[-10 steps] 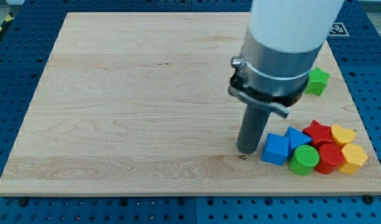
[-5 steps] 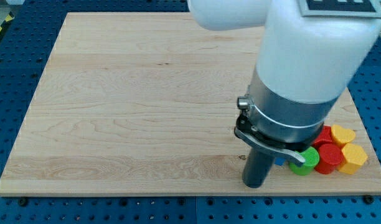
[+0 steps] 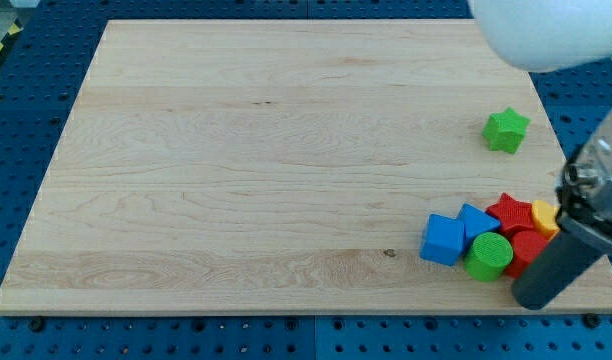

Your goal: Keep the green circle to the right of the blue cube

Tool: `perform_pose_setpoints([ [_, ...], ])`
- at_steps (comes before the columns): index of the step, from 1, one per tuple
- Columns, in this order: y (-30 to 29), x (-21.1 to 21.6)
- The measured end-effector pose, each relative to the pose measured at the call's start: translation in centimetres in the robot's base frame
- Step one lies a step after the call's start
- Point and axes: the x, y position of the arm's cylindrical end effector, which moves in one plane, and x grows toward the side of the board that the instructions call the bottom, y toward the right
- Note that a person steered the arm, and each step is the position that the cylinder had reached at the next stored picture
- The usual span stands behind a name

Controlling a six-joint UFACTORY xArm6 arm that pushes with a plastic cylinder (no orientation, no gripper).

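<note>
Checking layout: green plastic circle [image 3: 488, 257] sits touching the blue plastic cube [image 3: 443, 240], on its right, so the goal looks met. My tip [image 3: 535, 302], a bare rod with nothing to pinch, rests just right of the circle.

Matt plastic blocks [image 3: 486, 256], pale wood board [image 3: 236, 160]

A green star [image 3: 506, 130] sits alone near the wooden counter's [image 3: 236, 170] right edge. Lower down, 1 red star [image 3: 510, 213], a red cylinder [image 3: 527, 248], a yellow heart [image 3: 543, 217] and another blue block [image 3: 478, 222] huddle together.
</note>
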Motion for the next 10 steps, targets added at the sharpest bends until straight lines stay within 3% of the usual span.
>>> perform_pose_setpoints([
  [2, 2.2, -0.1],
  [5, -1.0, -1.6],
  [8, 1.4, -1.9],
  [10, -2.0, -2.5],
])
